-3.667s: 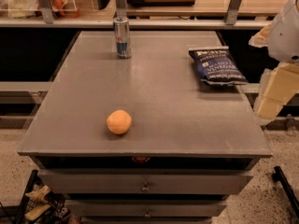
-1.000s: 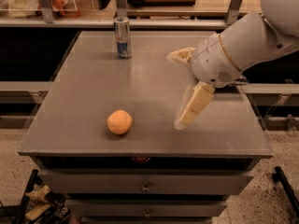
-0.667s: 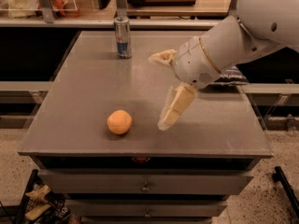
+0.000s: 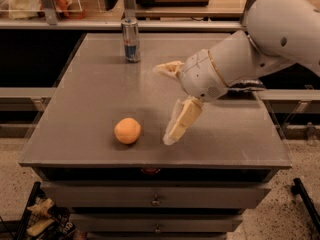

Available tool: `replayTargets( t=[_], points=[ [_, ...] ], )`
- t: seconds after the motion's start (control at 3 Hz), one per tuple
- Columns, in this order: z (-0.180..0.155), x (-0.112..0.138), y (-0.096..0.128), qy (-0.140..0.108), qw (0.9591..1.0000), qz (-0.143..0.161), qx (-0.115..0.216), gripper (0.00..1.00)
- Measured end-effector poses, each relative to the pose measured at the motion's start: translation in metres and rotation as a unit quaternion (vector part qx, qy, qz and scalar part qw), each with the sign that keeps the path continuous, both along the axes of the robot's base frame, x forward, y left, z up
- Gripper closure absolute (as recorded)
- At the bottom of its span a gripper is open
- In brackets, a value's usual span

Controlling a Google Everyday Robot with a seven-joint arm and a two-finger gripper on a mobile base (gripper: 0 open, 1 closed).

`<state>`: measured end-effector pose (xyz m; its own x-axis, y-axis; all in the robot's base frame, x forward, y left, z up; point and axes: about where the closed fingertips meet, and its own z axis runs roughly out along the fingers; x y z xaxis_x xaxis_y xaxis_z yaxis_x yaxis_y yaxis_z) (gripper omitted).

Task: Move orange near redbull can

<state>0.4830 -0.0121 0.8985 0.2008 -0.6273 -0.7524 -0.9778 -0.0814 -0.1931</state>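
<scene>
- The white robot arm [image 4: 250, 59] has swung left across the table since the earlier frames, bringing its cream-coloured two-finger gripper [image 4: 161, 105] from the right side to just right of the fruit; the fruit and the can have stayed where they were.
- The gripper hangs over the front middle of the flat grey metal tabletop [image 4: 90, 99], its two fingers spread wide apart with nothing between them. One finger [image 4: 169, 68] points left and the other [image 4: 180, 123] slants down, its tip still well above the table surface.
- The small, round, smooth orange [image 4: 127, 130] lies near the front edge, just left of the lower fingertip and apart from it.
- The tall, slim, silver-and-blue redbull can [image 4: 131, 40] stands upright at the back of the table, well apart from the orange.
- Grey drawers [image 4: 156, 199] with small knobs sit under the tabletop.
</scene>
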Motion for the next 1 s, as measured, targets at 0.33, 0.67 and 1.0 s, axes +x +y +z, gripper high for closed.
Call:
replayTargets(
  t=[0.33, 0.67, 1.0],
  points=[
    [-0.018, -0.004, 0.016, 0.011, 0.9987, 0.027, 0.042, 0.0],
    [-0.032, -0.009, 0.035, 0.024, 0.9955, 0.055, 0.074, 0.0],
    [-0.041, -0.013, 0.053, 0.035, 0.9914, 0.083, 0.095, 0.0]
  ],
)
